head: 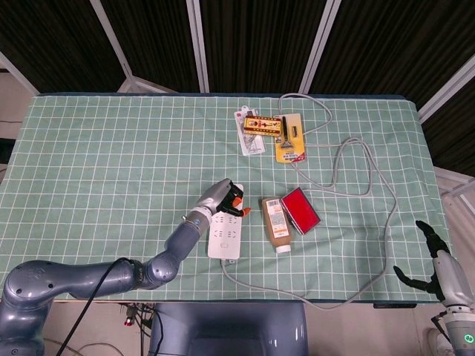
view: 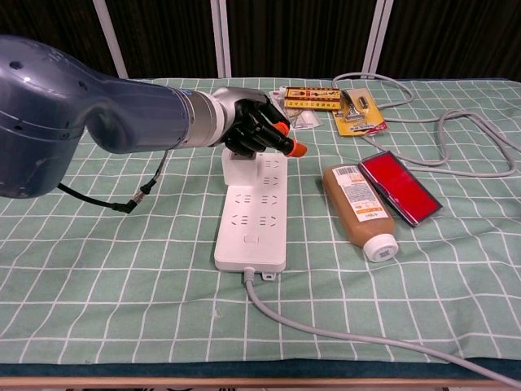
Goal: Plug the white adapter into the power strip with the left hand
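Left hand (view: 256, 130) is curled down over the white adapter (view: 241, 166), pinching its top, holding it upright at the far end of the power strip (view: 251, 216), presumably to line up the prongs. Right of the strip lies a brown bottle (view: 358, 208). Far right, the right hand (head: 432, 256) hangs spread, idle.

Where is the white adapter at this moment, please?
The white adapter stands at the far end of the power strip, under the left hand that holds it, left of the brown bottle in the chest view.
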Robot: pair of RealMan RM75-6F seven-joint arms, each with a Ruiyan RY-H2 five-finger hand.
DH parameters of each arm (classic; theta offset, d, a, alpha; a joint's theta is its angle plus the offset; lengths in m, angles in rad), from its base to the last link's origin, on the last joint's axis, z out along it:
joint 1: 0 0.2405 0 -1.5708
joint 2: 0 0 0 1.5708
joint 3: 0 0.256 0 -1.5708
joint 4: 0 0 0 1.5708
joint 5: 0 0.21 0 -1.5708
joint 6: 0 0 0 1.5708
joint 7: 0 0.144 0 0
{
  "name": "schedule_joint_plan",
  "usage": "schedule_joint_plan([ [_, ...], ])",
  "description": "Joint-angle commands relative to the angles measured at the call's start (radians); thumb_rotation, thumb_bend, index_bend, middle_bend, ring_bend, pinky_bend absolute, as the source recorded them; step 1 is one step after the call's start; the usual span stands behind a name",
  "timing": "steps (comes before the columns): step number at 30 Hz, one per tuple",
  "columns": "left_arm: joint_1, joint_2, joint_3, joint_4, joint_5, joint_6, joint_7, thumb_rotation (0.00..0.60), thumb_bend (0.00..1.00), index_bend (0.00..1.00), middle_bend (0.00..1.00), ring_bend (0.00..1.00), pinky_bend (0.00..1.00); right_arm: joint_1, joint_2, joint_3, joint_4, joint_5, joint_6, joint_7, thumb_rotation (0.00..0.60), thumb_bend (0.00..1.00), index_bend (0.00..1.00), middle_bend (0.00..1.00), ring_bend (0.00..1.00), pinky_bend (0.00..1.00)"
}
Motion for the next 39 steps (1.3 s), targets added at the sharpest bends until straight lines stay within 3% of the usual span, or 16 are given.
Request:
schedule_joint_plan([
  [1,-0.001,0.003,0.002,-0.001,0.002,0.004,0.000,0.600,0.26,0.89,1.00,1.00,1.00,0.000,0.000,0.000,-0.001,0.000,0.001,0.000,0.600,0.34,0.00,0.00,0.00,0.00],
  [9,0.007,0.013,-0.025,-0.031,0.080,0.061,-0.026,0.600,0.26,0.78,0.99,1.00,1.00,-0.001,-0.001,-0.001,0.003,-0.004,0.003,0.000,0.600,0.34,0.00,0.00,0.00,0.00],
  [12,0.022,0.033,-0.041,-0.079,0.172,0.152,-0.027,0.600,0.26,0.68,0.91,0.94,0.99,-0.002,-0.003,-0.001,0.006,-0.011,0.009,-0.005,0.600,0.34,0.00,0.00,0.00,0.00],
  [15,0.061,0.082,-0.033,-0.163,0.275,0.233,-0.025,0.600,0.27,0.52,0.67,0.70,0.82,-0.003,-0.005,-0.003,0.011,-0.019,0.016,-0.011,0.600,0.34,0.00,0.00,0.00,0.00],
  [17,0.100,0.134,0.001,-0.240,0.365,0.288,-0.005,0.600,0.26,0.42,0.49,0.47,0.58,-0.004,-0.007,-0.004,0.014,-0.024,0.020,-0.016,0.600,0.34,0.00,0.00,0.00,0.00],
  [21,0.234,0.301,0.165,-0.430,0.600,0.448,0.098,0.600,0.24,0.22,0.28,0.22,0.32,-0.005,-0.014,-0.009,0.021,-0.037,0.027,-0.034,0.600,0.34,0.00,0.00,0.00,0.00],
  [25,0.366,0.441,0.330,-0.569,0.704,0.580,0.216,0.600,0.13,0.06,0.04,0.03,0.09,-0.008,-0.023,-0.013,0.024,-0.051,0.042,-0.060,0.600,0.34,0.00,0.00,0.00,0.00],
  [28,0.485,0.532,0.469,-0.629,0.818,0.704,0.290,0.600,0.08,0.02,0.00,0.00,0.02,-0.011,-0.030,-0.017,0.027,-0.062,0.055,-0.082,0.600,0.34,0.00,0.00,0.00,0.00],
  [29,0.576,0.574,0.545,-0.637,0.854,0.791,0.280,0.600,0.07,0.01,0.00,0.00,0.02,-0.013,-0.032,-0.018,0.031,-0.068,0.062,-0.091,0.600,0.34,0.00,0.00,0.00,0.00],
  [30,0.616,0.587,0.578,-0.632,0.909,0.831,0.258,0.600,0.07,0.01,0.00,0.00,0.02,-0.014,-0.034,-0.018,0.033,-0.071,0.067,-0.095,0.600,0.34,0.00,0.00,0.00,0.00],
  [33,0.708,0.608,0.631,-0.570,1.003,0.910,0.203,0.600,0.07,0.00,0.00,0.00,0.02,-0.016,-0.039,-0.021,0.038,-0.080,0.075,-0.105,0.600,0.34,0.00,0.00,0.00,0.00],
  [39,0.845,0.601,0.655,-0.389,1.097,1.014,0.112,0.600,0.07,0.00,0.00,0.00,0.01,-0.019,-0.047,-0.024,0.047,-0.090,0.089,-0.125,0.600,0.34,0.00,0.00,0.00,0.00],
])
